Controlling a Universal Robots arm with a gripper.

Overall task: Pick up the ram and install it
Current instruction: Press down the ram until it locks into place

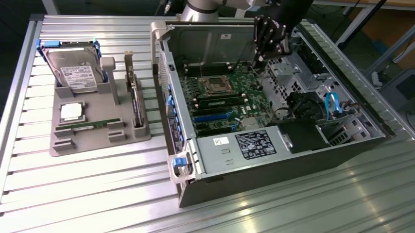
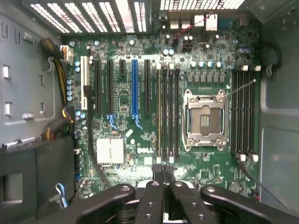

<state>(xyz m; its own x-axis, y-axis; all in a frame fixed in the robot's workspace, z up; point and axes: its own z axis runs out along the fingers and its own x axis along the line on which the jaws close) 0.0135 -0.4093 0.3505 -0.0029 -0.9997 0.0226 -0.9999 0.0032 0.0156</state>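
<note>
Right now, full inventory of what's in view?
computer case: 1, dark grey, open, exterior view's right
motherboard: 1, green, inside the case
CPU socket: 1, silver, empty, on the motherboard
parts tray: 1, grey, exterior view's left
hard drive: 1, silver, upright in the tray
processor chip: 1, silver, flat on the tray
ram: 1, green, lying in the tray
expansion card: 1, green, on edge in the tray
gripper: 1, black, shut, above the motherboard
</note>
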